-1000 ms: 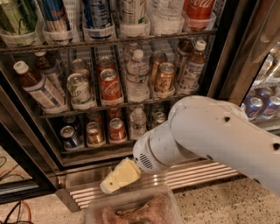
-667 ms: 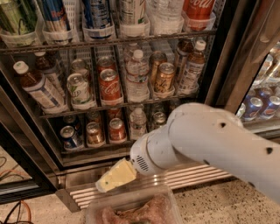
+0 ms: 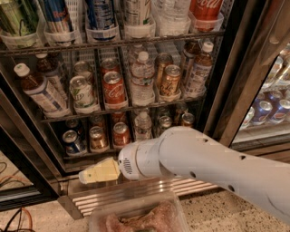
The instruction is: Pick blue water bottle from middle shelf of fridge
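- Leaning in the far-left lane of the dark metal wire middle shelf of the tall glass-door fridge: the plastic bottle, with white screw cap, dark brown liquid and pale white-bluish wrap label.
- Hanging well below that bottle and to its right, in front of the lowest rack and just above the ribbed stainless-steel base grille: the cream-coloured gripper, on a smooth pale-blue arm; spread or pressed together, cannot tell.
- Showing white Coca-Cola script: a red can two lanes right of the bottle, and a red-labelled container on the top rack; print on the bottle's own label too small to read.
- Standing upright along the same shelf: a green-and-white can, a clear ribbed water bottle, a copper-coloured can and a second white-capped brown-liquid bottle at the right end.
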Controlling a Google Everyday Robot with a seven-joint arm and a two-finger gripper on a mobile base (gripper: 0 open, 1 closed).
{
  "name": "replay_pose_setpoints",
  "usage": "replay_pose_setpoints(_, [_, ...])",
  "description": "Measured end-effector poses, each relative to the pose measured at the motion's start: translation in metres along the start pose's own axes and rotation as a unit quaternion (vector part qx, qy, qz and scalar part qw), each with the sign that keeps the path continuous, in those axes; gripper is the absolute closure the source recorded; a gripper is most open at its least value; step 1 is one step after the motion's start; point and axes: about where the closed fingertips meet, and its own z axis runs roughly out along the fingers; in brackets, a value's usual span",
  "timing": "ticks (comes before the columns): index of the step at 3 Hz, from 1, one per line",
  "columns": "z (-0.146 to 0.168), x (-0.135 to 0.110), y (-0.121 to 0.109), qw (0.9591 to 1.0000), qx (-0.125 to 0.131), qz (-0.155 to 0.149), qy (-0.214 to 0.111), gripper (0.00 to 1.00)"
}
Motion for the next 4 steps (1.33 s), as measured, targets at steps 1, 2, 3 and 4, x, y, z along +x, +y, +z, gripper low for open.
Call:
replay_pose_setpoints(1, [0.000,0.000,0.000,1.0000,0.000,0.000,0.000,0.00])
replay_pose_setpoints(2, [0.009,0.000,0.001,0.9998,0.019,0.004,-0.002,0.00])
replay_pose_setpoints(3, [0.003,0.004,-0.017,0.9959,0.083,-0.032,-0.013,0.00])
replay_pose_setpoints(4, [0.011,-0.001,-0.016,0.9928,0.102,-0.062,0.002,0.00])
